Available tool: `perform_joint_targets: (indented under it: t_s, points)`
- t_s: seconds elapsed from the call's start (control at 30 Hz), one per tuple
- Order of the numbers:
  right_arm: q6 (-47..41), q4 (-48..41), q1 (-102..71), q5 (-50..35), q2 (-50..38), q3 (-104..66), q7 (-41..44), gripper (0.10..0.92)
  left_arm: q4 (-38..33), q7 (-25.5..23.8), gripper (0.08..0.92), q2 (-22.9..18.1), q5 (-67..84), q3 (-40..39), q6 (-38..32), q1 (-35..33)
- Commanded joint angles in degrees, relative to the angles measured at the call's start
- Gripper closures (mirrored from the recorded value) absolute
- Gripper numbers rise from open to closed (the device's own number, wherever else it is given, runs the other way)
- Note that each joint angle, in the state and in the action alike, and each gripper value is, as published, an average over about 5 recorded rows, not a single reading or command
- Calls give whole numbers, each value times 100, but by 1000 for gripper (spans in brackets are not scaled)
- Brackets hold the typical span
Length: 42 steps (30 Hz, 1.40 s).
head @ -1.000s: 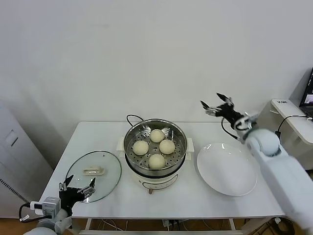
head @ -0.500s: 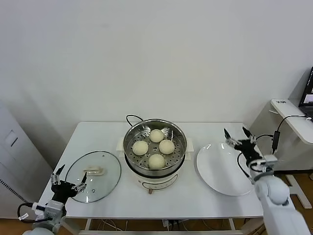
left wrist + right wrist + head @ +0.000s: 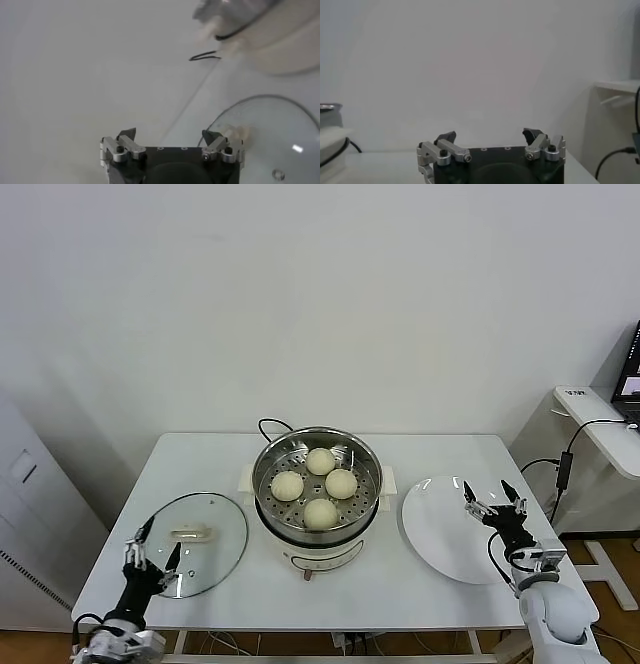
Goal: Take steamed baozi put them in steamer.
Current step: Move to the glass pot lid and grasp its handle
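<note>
Several cream-white baozi point(image 3: 321, 460) lie in the shiny steel steamer point(image 3: 270, 455), which sits on its white pot base at the table's middle. My left gripper point(image 3: 147, 546) is open and empty, low at the table's front left, by the glass lid point(image 3: 215, 529). In the left wrist view it point(image 3: 169, 135) stands beside the lid point(image 3: 270, 135). My right gripper point(image 3: 493, 500) is open and empty, low at the front right, over the edge of the white plate point(image 3: 445, 529). In the right wrist view it point(image 3: 490, 135) faces the bare wall.
The lid with its cream handle point(image 3: 190, 533) lies flat left of the steamer. A black cable point(image 3: 270, 424) runs behind the pot. A white side stand point(image 3: 600, 424) is at far right. The table's front edge point(image 3: 340, 622) is close to both grippers.
The right arm has dropped from high behind the plate to low at the table's front right. The left gripper has turned and now points forward by the lid. The baozi have not moved.
</note>
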State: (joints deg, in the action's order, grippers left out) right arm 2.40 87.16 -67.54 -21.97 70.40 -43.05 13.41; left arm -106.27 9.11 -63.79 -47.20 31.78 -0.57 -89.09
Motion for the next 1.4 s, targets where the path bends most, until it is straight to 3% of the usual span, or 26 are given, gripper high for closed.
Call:
perform_joint_targets:
  t_s: [0.03,0.33,1.4]
  points:
    - [70,-38,-191,161,181,-164,55,203,1054,451,177,-325,-3025,-41,-777,526]
    - [159,-188,-175,277,216,-190,143,203,1594,680,177,-468,-3443,32,-725,1129]
    - [223,-446,40,437,274,54,293,203,2328,526,177,-656,-3489,-80,-486,1801]
